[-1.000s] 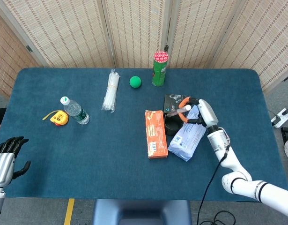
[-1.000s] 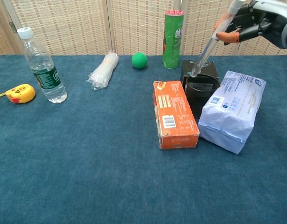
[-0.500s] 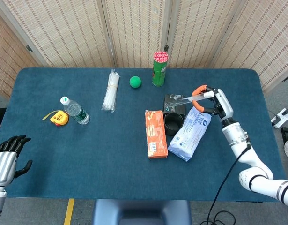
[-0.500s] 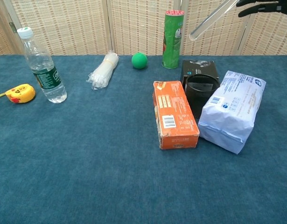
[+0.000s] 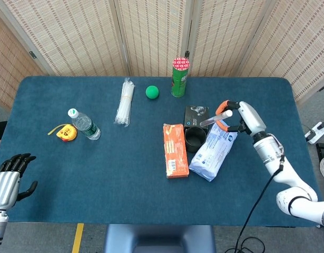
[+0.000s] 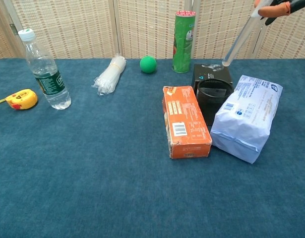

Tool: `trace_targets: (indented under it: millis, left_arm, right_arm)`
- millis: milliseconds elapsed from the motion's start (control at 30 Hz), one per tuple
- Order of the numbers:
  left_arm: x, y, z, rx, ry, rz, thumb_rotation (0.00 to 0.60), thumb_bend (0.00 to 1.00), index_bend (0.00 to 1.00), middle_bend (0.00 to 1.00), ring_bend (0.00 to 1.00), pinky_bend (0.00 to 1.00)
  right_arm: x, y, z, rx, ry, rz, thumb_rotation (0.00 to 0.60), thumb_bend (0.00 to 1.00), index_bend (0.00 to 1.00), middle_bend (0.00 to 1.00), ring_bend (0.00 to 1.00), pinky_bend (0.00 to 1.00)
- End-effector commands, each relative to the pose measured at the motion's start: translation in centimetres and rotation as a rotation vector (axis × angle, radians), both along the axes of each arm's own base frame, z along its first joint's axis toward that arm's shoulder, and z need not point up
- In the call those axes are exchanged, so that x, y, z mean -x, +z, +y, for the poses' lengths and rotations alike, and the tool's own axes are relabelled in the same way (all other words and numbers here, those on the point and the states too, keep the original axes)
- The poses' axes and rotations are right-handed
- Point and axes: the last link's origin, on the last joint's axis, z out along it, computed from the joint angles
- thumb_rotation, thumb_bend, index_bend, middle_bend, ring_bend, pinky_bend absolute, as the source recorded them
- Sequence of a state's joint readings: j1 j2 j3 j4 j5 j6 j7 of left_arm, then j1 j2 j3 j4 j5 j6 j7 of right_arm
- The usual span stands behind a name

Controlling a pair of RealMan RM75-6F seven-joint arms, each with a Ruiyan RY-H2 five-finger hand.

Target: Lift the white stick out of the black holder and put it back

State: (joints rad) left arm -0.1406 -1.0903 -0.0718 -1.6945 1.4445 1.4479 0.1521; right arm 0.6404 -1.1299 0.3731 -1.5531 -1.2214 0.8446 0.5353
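Note:
The black holder (image 5: 195,128) (image 6: 212,91) stands mid-table between an orange box and a white-blue bag, its round mouth facing up. My right hand (image 5: 242,117) (image 6: 282,5) is up and to the right of it, pinching the top of the white stick (image 5: 214,119) (image 6: 240,37). The stick slants down to the left. Its lower tip hangs just above the holder's back top edge, outside the round mouth. My left hand (image 5: 8,176) hangs above the near left table edge with fingers apart, holding nothing. The chest view does not show it.
An orange box (image 5: 175,150) lies against the holder's left and a white-blue bag (image 5: 212,150) against its right. Behind stand a green can (image 5: 179,76) and a green ball (image 5: 152,92). A plastic bundle (image 5: 124,103), water bottle (image 5: 84,125) and yellow tape measure (image 5: 66,133) lie left.
The stick went from just above the holder's rim to high above it. Now it has come back down and stands steeper, its tip near the holder's back edge. The left hand stayed put.

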Motion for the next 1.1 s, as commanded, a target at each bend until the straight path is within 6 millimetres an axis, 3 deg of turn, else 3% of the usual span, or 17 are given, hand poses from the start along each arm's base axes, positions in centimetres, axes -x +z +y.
trace_targets:
  millis: [33,133,300,533,767,833,1100]
  left_arm:
    - [0.0,0.0,0.0,-0.001,0.0,-0.002,0.6,0.34,0.24,0.21,0.17,0.23]
    - [0.1,0.1,-0.1,-0.003,0.004,-0.003,0.6,0.34,0.24,0.21,0.17,0.23]
    - [0.3,0.1,-0.2,-0.005,0.01,-0.003,0.6,0.34,0.24,0.21,0.17,0.23]
    - [-0.1,-0.1,0.0,0.002,-0.001,-0.002,0.6,0.34,0.24,0.21,0.17,0.23]
    - [-0.2,-0.2,0.2,0.01,0.0,-0.005,0.6,0.34,0.24,0.21,0.17,0.23]
    - [-0.2,-0.3,0.2,0.011,0.003,-0.01,0.6,0.34,0.24,0.21,0.17,0.23]
    - [0.2,-0.2,-0.1,0.012,0.014,-0.013,0.6,0.34,0.24,0.21,0.17,0.23]
  right_arm:
    - [-1.7,-0.7,0.9,-0.079,-0.032,-0.107,0.6,0.34,0.66,0.51,0.36,0.34]
    - [-2.3,-0.6,1.1,-0.152,-0.058,-0.233,0.6,0.34,0.66,0.51,0.36,0.35]
    - [-1.8,-0.1,0.9,-0.174,-0.069,-0.286,0.6,0.34,0.66,0.51,0.36,0.35]
    - [0.1,-0.4,0.2,-0.035,-0.004,-0.064,0.6,0.34,0.66,0.52,0.36,0.35]
    - [0.4,-1.0,0.0,0.084,0.027,0.13,0.6,0.34,0.67,0.52,0.36,0.35]
    - [0.1,-1.3,0.1,0.063,0.009,0.097,0.6,0.34,0.67,0.52,0.36,0.35]
    - [-2.1,-1.4,0.7,-0.226,-0.122,-0.327,0.6,0.34,0.67,0.52,0.37,0.35]
